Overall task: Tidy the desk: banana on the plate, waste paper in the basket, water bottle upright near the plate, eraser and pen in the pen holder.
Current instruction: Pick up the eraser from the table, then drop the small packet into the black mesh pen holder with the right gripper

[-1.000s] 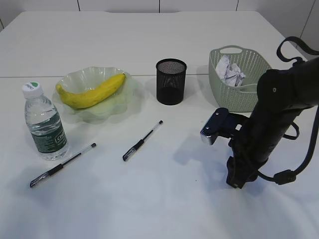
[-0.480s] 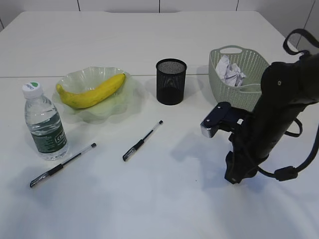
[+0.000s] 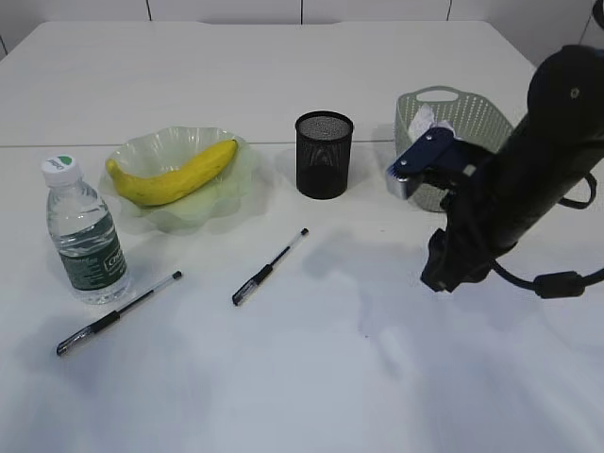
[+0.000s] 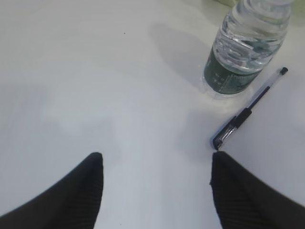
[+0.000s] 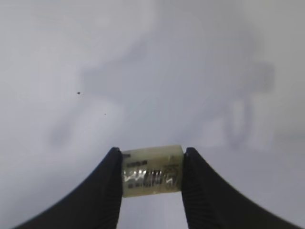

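white desk's mostly sorted. right gripper [image 5: 151, 177] pinches the eraser [image 5: 152, 170] between its fingertips, carried clear for the pen holder [image 3: 324, 154] off to its side. left gripper [image 4: 155, 191] gapes wide, pen [image 4: 249, 110] just ahead.

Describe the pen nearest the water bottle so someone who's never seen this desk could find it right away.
Start at the upright water bottle on the left side of the white desk, next to the plate with the banana. The pen lies slantwise just in front of that bottle. A second pen lies farther right, toward the black mesh cup.
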